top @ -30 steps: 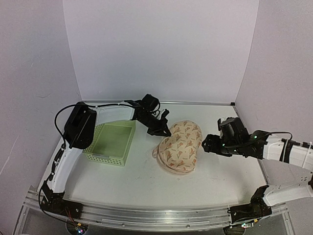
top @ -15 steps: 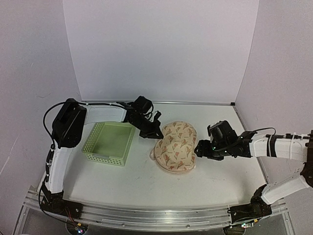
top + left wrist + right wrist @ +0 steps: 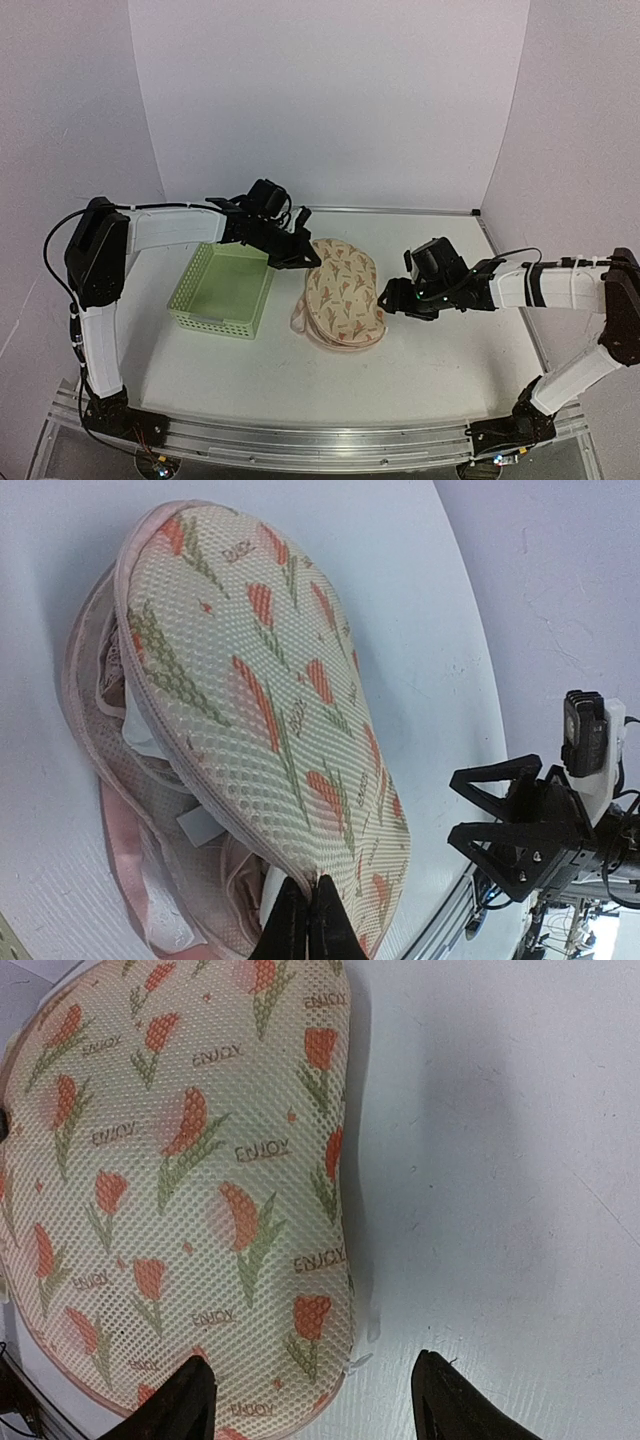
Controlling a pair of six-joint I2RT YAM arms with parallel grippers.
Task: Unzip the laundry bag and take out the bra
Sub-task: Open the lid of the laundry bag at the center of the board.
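On the worktop (image 3: 440, 370), right of the basket (image 3: 215, 322), we judge the laundry bag (image 3: 340, 290) light and floppy, best held at its zip rim, where our left pincer (image 3: 305, 258) is clamped tight while our right pincer (image 3: 385, 298) gapes empty alongside.

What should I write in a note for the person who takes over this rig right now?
Left gripper: jaws shut on the rim of the laundry bag, at its far end.
Right gripper: jaws open at the bag's right edge, gripping nothing.
The bag lies on the table, right of the green basket.
Done: the bag gapes along one side; pink inner fabric shows.
To do: finish unzipping and take out the bra, which is not yet out.
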